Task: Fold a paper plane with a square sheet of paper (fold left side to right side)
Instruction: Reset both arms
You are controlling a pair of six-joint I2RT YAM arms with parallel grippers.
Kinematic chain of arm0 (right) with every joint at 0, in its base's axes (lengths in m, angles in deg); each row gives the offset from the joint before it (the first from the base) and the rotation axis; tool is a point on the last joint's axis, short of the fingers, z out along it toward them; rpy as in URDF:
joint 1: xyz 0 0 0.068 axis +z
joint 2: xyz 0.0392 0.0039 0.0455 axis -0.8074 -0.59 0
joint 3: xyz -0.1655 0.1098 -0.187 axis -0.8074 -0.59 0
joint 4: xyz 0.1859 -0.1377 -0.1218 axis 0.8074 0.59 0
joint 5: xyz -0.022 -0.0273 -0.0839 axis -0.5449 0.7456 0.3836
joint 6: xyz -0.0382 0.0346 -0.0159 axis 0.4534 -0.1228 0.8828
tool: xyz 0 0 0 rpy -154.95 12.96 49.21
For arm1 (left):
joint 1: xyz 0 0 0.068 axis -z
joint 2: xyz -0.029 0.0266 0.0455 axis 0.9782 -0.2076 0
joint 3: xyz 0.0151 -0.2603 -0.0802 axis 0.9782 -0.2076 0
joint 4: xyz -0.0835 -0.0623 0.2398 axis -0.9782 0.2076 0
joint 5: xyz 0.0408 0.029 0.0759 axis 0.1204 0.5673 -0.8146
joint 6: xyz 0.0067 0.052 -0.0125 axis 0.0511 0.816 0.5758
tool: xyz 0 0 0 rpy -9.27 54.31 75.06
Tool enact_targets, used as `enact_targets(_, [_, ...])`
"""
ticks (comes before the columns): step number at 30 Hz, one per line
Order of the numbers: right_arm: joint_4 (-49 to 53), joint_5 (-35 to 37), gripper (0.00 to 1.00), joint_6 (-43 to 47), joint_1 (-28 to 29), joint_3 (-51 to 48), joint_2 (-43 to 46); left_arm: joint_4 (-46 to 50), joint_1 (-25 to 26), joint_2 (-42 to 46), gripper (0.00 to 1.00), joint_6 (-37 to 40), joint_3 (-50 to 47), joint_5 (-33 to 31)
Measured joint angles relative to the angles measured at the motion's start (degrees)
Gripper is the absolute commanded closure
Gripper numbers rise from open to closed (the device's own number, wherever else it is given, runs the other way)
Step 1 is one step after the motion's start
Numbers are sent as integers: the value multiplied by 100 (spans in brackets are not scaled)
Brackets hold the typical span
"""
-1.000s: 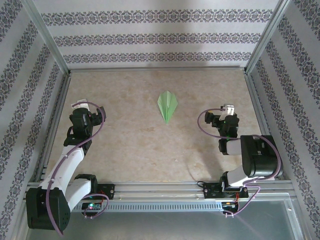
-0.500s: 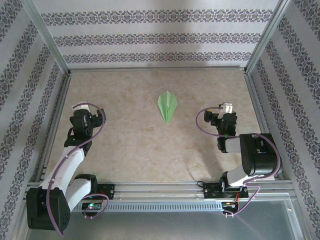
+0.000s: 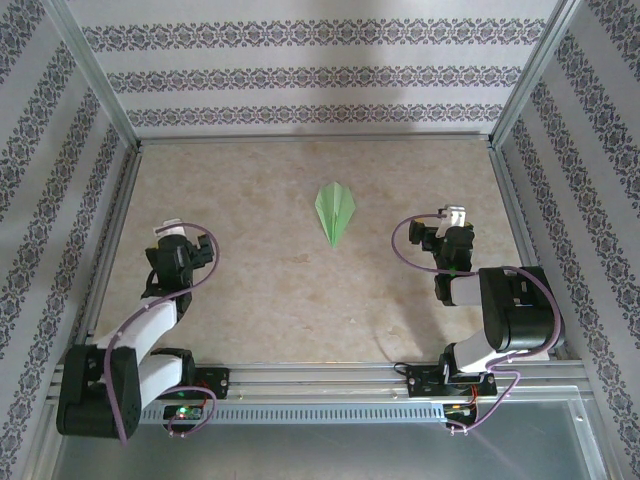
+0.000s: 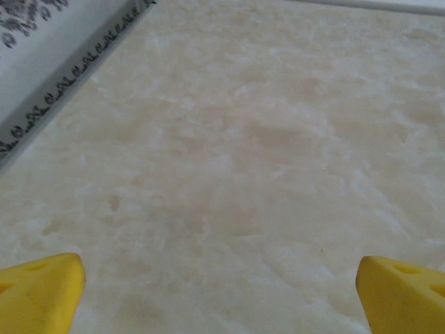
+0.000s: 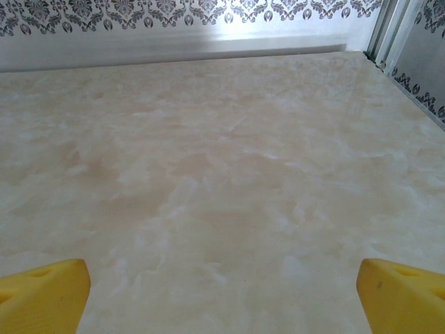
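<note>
- Plane [image 3: 335, 211] lies mid-way across the table [image 3: 270, 300], nose toward the arms, well apart from left gripper [image 3: 188, 235] and right gripper [image 3: 441, 222], seen from the top
- Left wrist: left gripper's jaws wide apart above the table
- Right wrist: right gripper's jaws wide apart too

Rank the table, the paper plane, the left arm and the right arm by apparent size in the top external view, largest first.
1. Table, largest by far.
2. Left arm and right arm: they look about alike, so they are not ranked against each other.
3. Paper plane, clearly the smallest.
</note>
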Motion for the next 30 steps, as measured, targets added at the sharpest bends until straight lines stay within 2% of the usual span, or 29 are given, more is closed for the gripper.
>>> enact_targets(14, [61,7,2,2,11,0,0,-2883,-195,-1816,0,337,-214,953])
enact_targets(19, [70,20,2,4,11,0,0,-4247,-208,-2870,0,361,-422,1220])
enact_targets(25, [83,26,2,7,48,0,0,-4616,-210,-2977,0,365,-564,1257])
enact_targets(30, [122,31,2,15,48,103,0,-4210,-208,-2933,0,411,-22,1506])
